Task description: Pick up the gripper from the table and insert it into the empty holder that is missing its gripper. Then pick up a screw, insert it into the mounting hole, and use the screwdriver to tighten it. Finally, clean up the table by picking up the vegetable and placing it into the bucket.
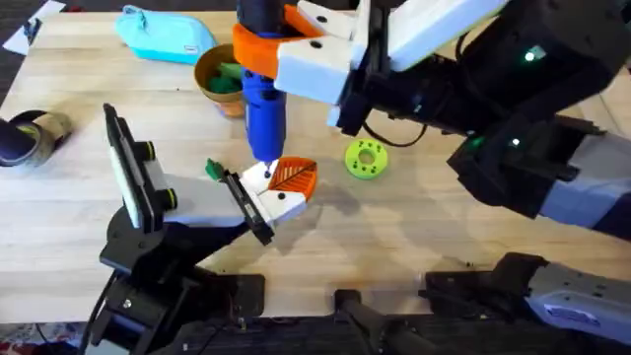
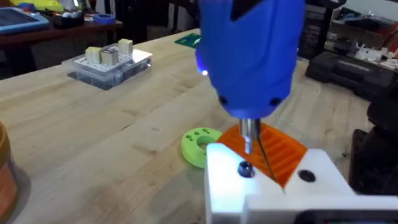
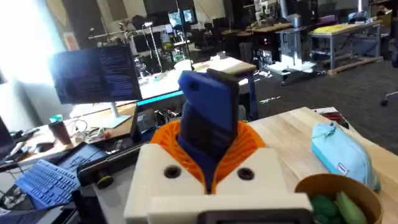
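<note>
The right gripper [image 1: 264, 61], white with orange ribbed pads, is clamped on the blue pen-shaped screwdriver [image 1: 263, 116], held upright with its thin metal bit on a screw [image 2: 245, 168] in the holder [image 1: 148, 197]. The white wedge gripper [image 1: 288, 178] sits in the holder's plate, and the orange bucket [image 1: 211, 77] has two green vegetables [image 1: 225, 79] inside; the left gripper's held shut under the screwdriver's bit.

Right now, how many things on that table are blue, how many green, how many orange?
Blue: 2, the screwdriver and the teal pouch.
Green: at least 4, the disc, the two vegetables in the bucket and the green piece by the left gripper.
Orange: 2, the bucket and the ribbed gripper.
Total: at least 8
</note>
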Controlling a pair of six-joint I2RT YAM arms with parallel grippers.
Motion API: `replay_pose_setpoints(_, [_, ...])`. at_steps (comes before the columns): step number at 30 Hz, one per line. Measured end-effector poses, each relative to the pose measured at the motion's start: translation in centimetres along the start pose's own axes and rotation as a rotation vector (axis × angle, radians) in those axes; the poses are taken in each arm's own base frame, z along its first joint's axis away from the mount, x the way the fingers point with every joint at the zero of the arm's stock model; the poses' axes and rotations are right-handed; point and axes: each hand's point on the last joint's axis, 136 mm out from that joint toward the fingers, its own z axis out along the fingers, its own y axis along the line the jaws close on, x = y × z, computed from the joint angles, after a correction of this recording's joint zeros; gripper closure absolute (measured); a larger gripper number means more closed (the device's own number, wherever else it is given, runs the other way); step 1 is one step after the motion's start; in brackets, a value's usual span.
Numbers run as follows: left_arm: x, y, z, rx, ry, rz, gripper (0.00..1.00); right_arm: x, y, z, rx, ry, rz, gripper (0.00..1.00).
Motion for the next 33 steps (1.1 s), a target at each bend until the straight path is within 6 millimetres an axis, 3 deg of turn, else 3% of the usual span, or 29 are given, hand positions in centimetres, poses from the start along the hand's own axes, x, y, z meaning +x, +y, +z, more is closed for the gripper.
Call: replay_pose_setpoints(33, [0.0, 0.0, 0.0, 0.0, 0.0, 0.0, 0.984, 0.7, -0.31, 0.2, 0.002, 0.016, 0.017, 0.977])
